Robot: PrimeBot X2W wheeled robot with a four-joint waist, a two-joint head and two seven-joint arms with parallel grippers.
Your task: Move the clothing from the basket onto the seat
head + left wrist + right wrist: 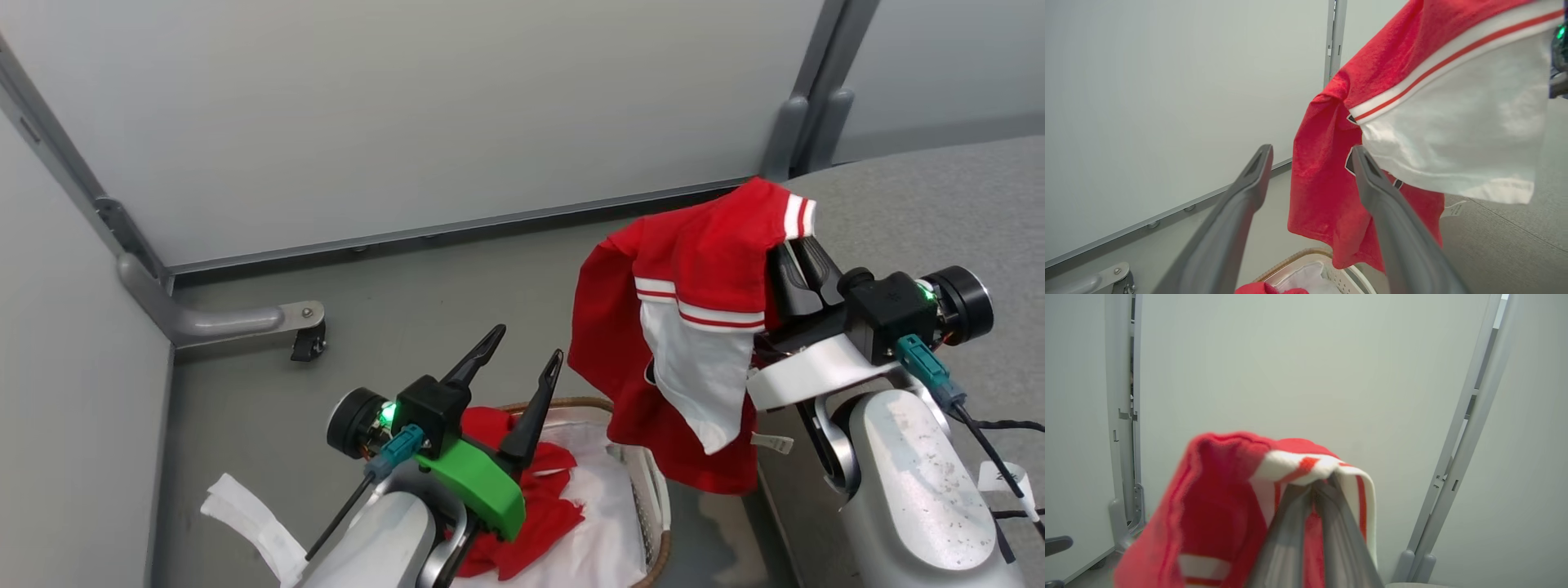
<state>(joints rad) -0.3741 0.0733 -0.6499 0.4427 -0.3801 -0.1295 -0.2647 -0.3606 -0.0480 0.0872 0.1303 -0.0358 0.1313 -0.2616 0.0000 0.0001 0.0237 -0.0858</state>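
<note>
Head view: striped garment point(694, 286) held aloft in clamped R gripper point(788, 255), hung between basket point(563, 403) and seat point(939, 220); not yet laid down. Plain red garment point(539, 498) left in basket.
L wrist view: L gripper point(1310, 151) spread wide, empty.
R wrist view: grip on striped garment confirmed.

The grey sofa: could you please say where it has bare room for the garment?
The grey woven sofa is bare from the wall post down to the right wrist. Crowded: its left edge, where the right gripper holds the red-and-white striped garment, and the white perforated basket below, holding a plain red garment under the open left gripper.
</note>
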